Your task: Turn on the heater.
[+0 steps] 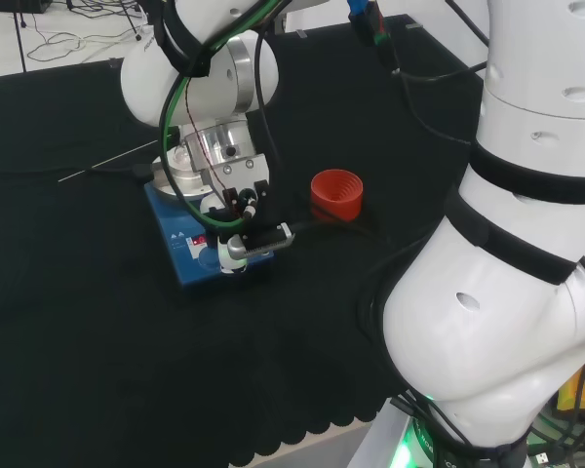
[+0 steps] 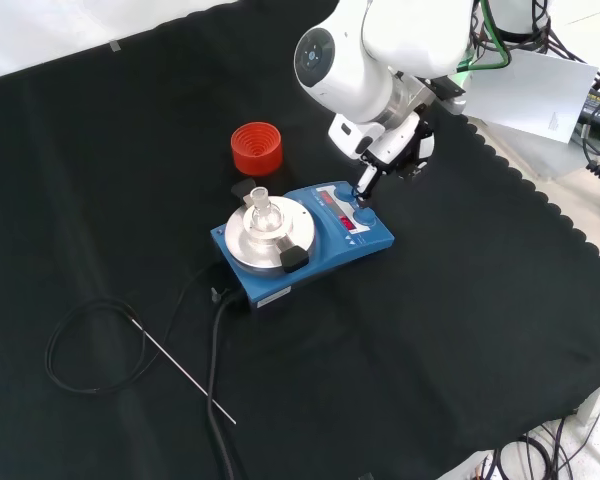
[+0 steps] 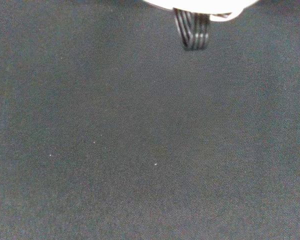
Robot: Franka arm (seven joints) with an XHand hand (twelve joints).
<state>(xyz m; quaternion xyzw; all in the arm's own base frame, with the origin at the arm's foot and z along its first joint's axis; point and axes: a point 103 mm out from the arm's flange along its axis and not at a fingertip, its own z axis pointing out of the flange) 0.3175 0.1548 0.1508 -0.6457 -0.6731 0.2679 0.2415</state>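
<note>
One hand (image 2: pixel 398 150) fingertip on heater (image 2: pixel 305 240) panel

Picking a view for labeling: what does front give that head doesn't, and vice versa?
Front alone: the heater's round metal plate in full with a small glass piece standing on it, plus the thin rod and looped cable on the cloth. Head alone: the arm's big white links at the right, and the wrist covering most of that plate. Both: the blue heater, the red ribbed ring beside it, and the hand reaching a finger down to the heater's control panel.
</note>
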